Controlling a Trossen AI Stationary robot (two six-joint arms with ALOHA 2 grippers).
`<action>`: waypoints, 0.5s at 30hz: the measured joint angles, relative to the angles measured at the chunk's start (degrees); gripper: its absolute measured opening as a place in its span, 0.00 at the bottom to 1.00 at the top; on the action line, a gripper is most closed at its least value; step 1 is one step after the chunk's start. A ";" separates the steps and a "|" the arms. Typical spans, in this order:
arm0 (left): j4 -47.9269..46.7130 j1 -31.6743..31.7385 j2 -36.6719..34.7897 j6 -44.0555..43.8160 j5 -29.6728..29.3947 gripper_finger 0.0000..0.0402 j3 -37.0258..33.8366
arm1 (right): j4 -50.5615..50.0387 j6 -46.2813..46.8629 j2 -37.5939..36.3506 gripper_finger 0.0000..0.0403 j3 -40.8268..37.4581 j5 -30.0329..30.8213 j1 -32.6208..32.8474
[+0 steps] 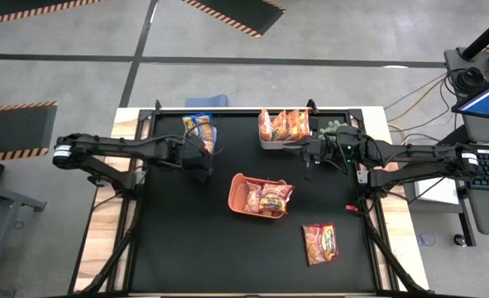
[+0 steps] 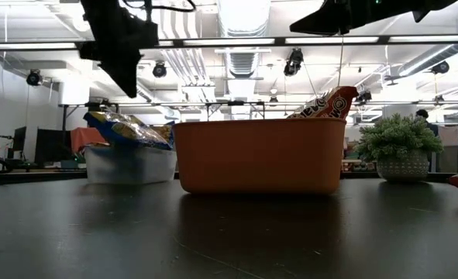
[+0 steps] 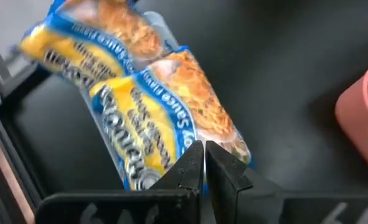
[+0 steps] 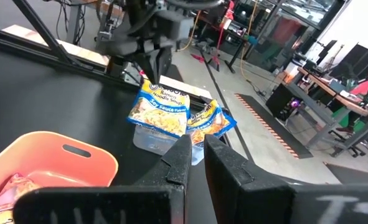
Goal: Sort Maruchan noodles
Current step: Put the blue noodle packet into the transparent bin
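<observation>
Overhead, the left gripper [image 1: 201, 159], fingers pressed together and empty, hovers beside blue-and-yellow noodle packets [image 1: 199, 131] in a clear bin [image 2: 129, 164]. Right gripper [image 1: 309, 157], nearly closed and empty, hangs near the white bin [image 1: 270, 144].

Blue-yellow pkts [image 4: 160, 108] in clear bin [image 4: 154, 138]

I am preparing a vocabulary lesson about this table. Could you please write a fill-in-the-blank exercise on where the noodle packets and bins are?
1. The blue-and-yellow packets sit in the ____ bin.
2. The orange bin in the middle of the table holds ____ packets.
3. One red packet lies alone on the black ____.
4. The small potted ____ stands by the white bin of orange packets.

Missing words: clear; red; table; plant
</observation>
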 joint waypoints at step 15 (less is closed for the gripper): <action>-2.10 0.64 -8.02 -16.41 -0.61 0.56 -0.70 | -0.41 -0.37 0.00 0.08 -0.01 0.00 0.01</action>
